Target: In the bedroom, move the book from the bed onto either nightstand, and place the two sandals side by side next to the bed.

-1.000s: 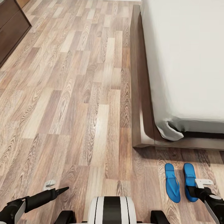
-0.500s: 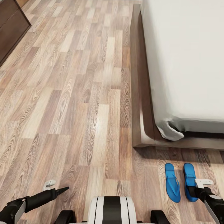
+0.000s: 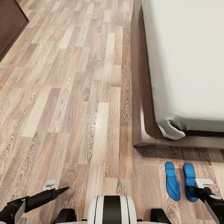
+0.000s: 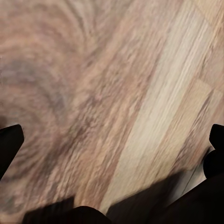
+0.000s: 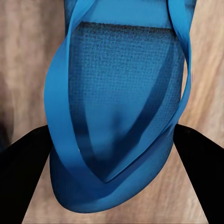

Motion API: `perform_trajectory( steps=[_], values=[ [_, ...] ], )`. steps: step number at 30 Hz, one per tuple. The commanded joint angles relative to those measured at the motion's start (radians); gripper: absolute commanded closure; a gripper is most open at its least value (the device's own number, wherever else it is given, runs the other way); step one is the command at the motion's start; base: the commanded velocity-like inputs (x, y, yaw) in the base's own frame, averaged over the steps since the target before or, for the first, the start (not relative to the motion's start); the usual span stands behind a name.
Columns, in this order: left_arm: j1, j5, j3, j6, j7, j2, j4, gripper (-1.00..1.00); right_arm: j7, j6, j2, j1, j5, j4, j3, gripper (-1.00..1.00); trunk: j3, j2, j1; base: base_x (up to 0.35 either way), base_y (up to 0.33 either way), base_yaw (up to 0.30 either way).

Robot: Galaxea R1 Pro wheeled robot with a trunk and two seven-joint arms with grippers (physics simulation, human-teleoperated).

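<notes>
The two sandals, both bright blue, lie side by side on the wood floor just off the bed's (image 3: 186, 62) foot corner: the left sandal (image 3: 172, 181) and the right sandal (image 3: 188, 174). My right gripper (image 3: 192, 193) grips the near end of the right sandal. In the right wrist view that sandal (image 5: 121, 93) lies between the black fingers (image 5: 23, 168), and the gripper (image 5: 112, 154) is closed on its sides. My left gripper (image 3: 63, 189) hangs low over bare floor, open and holding nothing (image 4: 112, 140). The book and the nightstand are out of view.
The bed's dark wooden frame (image 3: 138, 93) runs along the right side with its corner close to the sandals. A dark brown wooden piece of furniture (image 3: 9, 25) stands at the far left. Wood-plank floor (image 3: 77, 93) stretches between them.
The whole head view has shifted slightly, so the camera moved. The sandals and both grippers keep their places.
</notes>
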Motion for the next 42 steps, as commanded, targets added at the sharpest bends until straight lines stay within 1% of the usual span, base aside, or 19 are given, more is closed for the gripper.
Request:
perform_trajectory(
  steps=[1, 23, 24, 42],
  values=[
    [-0.001, -0.005, 0.008, 0.010, -0.006, -0.001, -0.001, -1.00, 0.008, 0.006, 0.001, 0.000, 0.002, -0.002, -0.005, 1.00, -0.001, 0.000, 0.000, 0.000, 0.000, 0.000],
    [-0.001, -0.005, 0.008, 0.011, -0.006, -0.001, 0.000, -1.00, 0.007, 0.006, 0.000, 0.000, 0.004, -0.002, -0.005, 1.00, -0.001, 0.000, 0.000, 0.000, 0.000, 0.000],
    [-0.001, -0.005, 0.008, 0.011, -0.006, -0.001, 0.000, -1.00, 0.007, 0.006, 0.001, 0.000, 0.004, -0.002, -0.005, -1.00, -0.001, 0.000, 0.000, 0.000, 0.000, 0.000],
    [-0.001, -0.005, 0.008, 0.011, -0.006, -0.001, 0.000, -1.00, 0.006, 0.006, 0.001, 0.000, 0.005, -0.002, -0.005, -1.00, -0.001, 0.000, 0.000, 0.000, 0.000, 0.000]
  ],
)
